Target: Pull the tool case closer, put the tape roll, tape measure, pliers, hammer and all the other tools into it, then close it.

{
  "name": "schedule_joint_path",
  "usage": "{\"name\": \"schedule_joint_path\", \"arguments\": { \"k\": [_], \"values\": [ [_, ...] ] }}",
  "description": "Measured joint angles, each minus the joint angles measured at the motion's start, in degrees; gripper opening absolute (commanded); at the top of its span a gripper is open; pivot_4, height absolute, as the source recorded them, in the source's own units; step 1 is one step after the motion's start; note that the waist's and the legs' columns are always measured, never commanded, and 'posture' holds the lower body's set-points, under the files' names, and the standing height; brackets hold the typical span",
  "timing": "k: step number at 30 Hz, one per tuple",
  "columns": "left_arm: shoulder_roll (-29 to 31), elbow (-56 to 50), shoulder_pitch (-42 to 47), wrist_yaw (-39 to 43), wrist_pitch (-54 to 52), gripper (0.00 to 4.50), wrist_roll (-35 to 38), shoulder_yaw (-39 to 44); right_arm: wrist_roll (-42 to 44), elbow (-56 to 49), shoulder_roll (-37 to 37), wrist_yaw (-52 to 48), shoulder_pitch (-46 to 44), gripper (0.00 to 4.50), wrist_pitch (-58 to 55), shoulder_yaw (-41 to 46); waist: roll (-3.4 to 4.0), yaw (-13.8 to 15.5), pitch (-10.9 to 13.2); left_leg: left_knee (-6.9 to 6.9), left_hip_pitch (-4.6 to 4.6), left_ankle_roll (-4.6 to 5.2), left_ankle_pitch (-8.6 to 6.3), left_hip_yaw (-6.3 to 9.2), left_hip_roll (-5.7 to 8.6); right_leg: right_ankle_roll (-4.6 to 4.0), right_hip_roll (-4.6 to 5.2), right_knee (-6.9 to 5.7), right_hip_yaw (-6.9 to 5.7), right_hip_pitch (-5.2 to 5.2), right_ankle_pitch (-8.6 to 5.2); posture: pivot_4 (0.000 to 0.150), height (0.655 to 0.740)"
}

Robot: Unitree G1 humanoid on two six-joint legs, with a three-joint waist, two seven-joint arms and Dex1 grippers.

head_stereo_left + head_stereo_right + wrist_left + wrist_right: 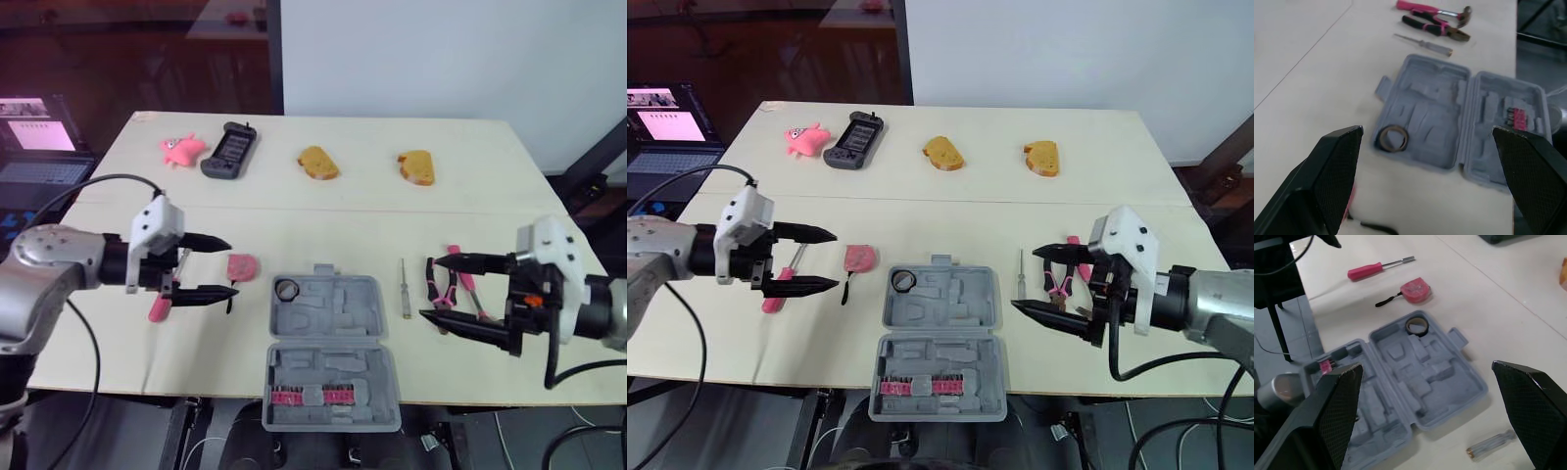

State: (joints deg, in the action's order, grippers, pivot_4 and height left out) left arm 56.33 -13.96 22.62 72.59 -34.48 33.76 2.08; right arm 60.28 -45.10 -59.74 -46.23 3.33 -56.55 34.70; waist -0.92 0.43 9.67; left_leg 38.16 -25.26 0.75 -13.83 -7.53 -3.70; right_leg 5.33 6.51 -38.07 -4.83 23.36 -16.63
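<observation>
The grey tool case lies open at the table's front middle, with its bit-holder half toward the front edge. A black tape roll sits in its far-left corner. Left of the case lie a pink tape measure and a pink-handled screwdriver. To the right are a clear-handled screwdriver, pliers and a hammer. My left gripper hovers open just left of the tape measure. The right gripper is open above the pliers and clear screwdriver. Neither holds anything.
Along the table's far side lie a pink plush toy, a black remote and two toy bread pieces. A laptop stands off the table's left. The case's front end overhangs the table edge.
</observation>
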Motion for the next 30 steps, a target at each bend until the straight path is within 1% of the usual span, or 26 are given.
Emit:
{"name": "schedule_joint_path", "arguments": {
  "k": [4,8,12,15,18,21,22,24,26,29,30],
  "values": [
    [-1.78,1.33,3.26,0.85,-0.01,4.43,-0.8,-3.61,3.79,-2.57,0.0,3.44,2.93,4.5,-2.12,4.12,-0.01,0.27,0.0,0.03,0.0,0.0,0.01,0.02,0.02,0.0,-0.03,0.0,0.0,-0.02,0.0,0.15,0.7188],
    [-2.71,2.15,4.93,1.1,-0.02,4.43,-1.37,-5.12,6.98,-4.31,-0.17,6.3,3.52,4.5,-2.6,5.27,-0.03,0.27,0.01,0.05,0.0,0.01,0.01,0.04,0.02,0.01,-0.03,0.0,0.0,-0.03,0.0,0.15,0.7188],
    [-2.89,1.2,3.5,0.13,-0.07,4.43,-1.5,-4.97,9.24,-4.08,-2.71,7.58,2.61,4.5,-2.6,4.93,-0.03,0.13,0.01,0.04,0.0,0.0,0.01,0.06,0.0,0.0,-0.06,0.0,0.0,-0.03,0.0,0.15,0.7188],
    [-3.15,-1.2,-0.74,-3.4,-0.24,4.43,-1.93,-3.51,10.2,-2.79,-4.87,7.57,-0.44,4.5,-1.93,2.43,-0.04,0.03,0.02,0.04,0.01,0.0,0.01,0.08,-0.02,0.0,-0.06,0.0,0.02,-0.02,0.0,0.15,0.7188],
    [-5.19,-4.31,-6.56,-11.15,-2.96,4.43,-2.22,0.13,9.82,-0.66,-6.41,6.95,-5.37,4.5,-0.83,-3.95,-0.04,-0.09,0.01,0.04,0.01,0.01,0.0,0.08,-0.03,0.0,-0.04,0.0,0.05,-0.03,0.0,0.15,0.7188],
    [-9.44,-7.75,-14.97,-23.18,-7.49,4.43,-4.56,4.08,7.68,2.33,-6.67,5.41,-11.7,4.5,0.96,-11.39,-0.07,-0.25,0.03,0.04,-0.02,0.01,0.01,0.11,-0.04,0.01,-0.05,0.01,0.04,-0.01,0.0,0.15,0.7188],
    [-11.1,-8.43,-16.61,-26.05,-8.01,4.43,-4.99,5.31,7.03,3.14,-6.64,5.03,-12.8,4.5,1.33,-12.79,-0.07,-0.25,0.03,0.05,-0.02,0.01,0.0,0.11,-0.04,0.01,-0.03,-0.01,0.05,-0.01,0.0,0.15,0.7188],
    [-15.82,-11.87,-20.7,-33.22,-9.05,4.43,-5.84,8.89,5.0,5.3,-6.61,3.65,-16.62,4.5,2.19,-17.15,-0.09,-0.08,0.04,0.07,-0.03,0.01,0.0,0.11,-0.04,0.01,-0.02,0.01,0.04,-0.01,0.0,0.15,0.7188],
    [-20.4,-15.78,-24.91,-39.4,-8.85,4.43,-7.41,10.6,3.03,7.2,-6.56,1.7,-20.44,4.5,2.85,-21.08,-0.08,0.04,0.03,0.08,-0.02,0.03,-0.01,0.07,-0.02,0.01,0.03,0.02,0.05,-0.02,0.0,0.15,0.7188],
    [-28.78,-18.8,-30.29,-47.87,-8.47,4.43,-9.84,10.31,-0.13,9.96,-6.41,-1.22,-25.12,4.5,3.75,-26.15,-0.09,0.24,0.02,0.09,-0.02,0.04,-0.02,0.07,-0.01,0.0,0.06,0.01,0.04,-0.03,0.01,0.15,0.7188],
    [-30.45,-19.08,-31.55,-49.6,-8.22,4.43,-10.66,10.08,-1.17,10.81,-6.37,-1.91,-26.35,4.5,3.96,-27.49,-0.1,0.27,0.02,0.09,-0.02,0.04,-0.02,0.08,-0.01,0.0,0.06,0.01,0.03,-0.03,0.01,0.15,0.7188]
  ]
}}
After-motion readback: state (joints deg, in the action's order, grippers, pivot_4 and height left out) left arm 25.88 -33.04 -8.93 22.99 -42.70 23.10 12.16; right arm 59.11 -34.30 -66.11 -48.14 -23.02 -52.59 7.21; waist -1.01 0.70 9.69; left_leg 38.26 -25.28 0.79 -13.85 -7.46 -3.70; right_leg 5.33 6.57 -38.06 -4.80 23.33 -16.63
